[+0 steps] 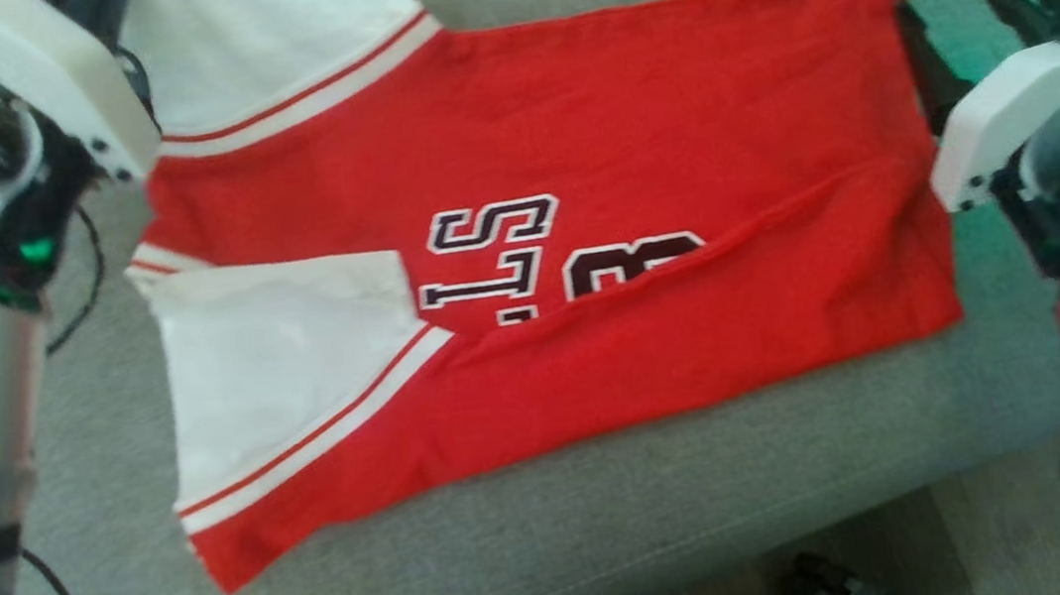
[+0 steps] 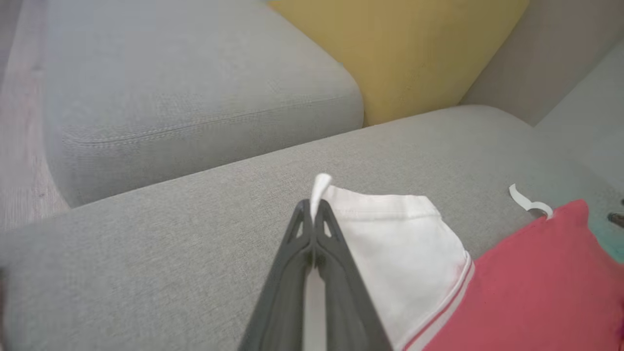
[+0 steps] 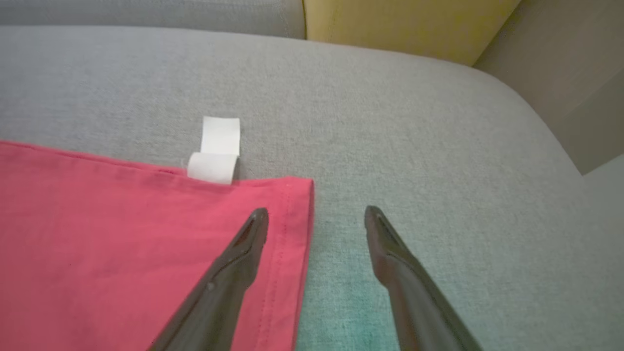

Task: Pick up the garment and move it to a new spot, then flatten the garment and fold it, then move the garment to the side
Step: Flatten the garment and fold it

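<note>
Red-and-white fabric jersey [image 1: 592, 141] with dark lettering is lying spread across the grey sofa cushion [image 1: 616, 527] in your head view, reaching near its front edge. In your left wrist view, the left gripper [image 2: 313, 207] is pinching the white sleeve [image 2: 399, 243] at its hem, fingers pressed together. In your right wrist view, the right gripper [image 3: 317, 214] is straddling the jersey's red corner edge with fingers spread, near a white label [image 3: 218, 156].
</note>
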`<state>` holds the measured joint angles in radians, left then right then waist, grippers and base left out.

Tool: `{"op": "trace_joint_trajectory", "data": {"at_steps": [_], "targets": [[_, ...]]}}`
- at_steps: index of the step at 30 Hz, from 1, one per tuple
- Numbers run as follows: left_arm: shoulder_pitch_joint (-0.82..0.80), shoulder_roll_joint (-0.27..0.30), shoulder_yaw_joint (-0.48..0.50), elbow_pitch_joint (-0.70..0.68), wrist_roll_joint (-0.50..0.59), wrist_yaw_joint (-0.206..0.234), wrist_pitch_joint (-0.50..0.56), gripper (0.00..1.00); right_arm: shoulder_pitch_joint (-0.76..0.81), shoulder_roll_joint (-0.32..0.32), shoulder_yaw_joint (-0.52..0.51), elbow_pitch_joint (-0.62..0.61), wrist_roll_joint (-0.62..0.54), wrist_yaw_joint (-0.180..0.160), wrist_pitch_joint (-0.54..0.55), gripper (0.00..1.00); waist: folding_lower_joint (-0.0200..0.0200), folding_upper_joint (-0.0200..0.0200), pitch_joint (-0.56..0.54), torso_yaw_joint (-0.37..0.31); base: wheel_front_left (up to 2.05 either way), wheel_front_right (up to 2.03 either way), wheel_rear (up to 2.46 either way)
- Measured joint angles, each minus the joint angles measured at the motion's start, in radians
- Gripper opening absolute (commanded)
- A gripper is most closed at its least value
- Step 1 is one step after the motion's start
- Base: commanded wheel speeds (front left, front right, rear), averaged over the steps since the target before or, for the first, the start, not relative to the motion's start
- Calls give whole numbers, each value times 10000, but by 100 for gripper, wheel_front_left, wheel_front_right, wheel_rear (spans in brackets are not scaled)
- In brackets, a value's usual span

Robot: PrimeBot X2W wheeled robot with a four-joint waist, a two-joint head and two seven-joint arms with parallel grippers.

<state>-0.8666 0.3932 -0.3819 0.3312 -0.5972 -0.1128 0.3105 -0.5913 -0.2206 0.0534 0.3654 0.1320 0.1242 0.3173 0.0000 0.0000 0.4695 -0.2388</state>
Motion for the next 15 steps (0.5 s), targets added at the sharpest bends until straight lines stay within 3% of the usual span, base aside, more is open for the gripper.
{"op": "trace_joint_trajectory", "data": {"at_steps": [13, 15], "targets": [[1265, -176, 6, -1906, -146, 441, -408, 0, -1192, -514, 105, 1325, 790, 0, 1933, 100, 0, 0, 175, 833, 0, 0, 0], [1265, -176, 0, -2010, -146, 441, -408, 0, -1204, -527, 151, 1480, 1007, 0, 2142, 83, 0, 0, 200, 880, 0, 0, 0]]}}
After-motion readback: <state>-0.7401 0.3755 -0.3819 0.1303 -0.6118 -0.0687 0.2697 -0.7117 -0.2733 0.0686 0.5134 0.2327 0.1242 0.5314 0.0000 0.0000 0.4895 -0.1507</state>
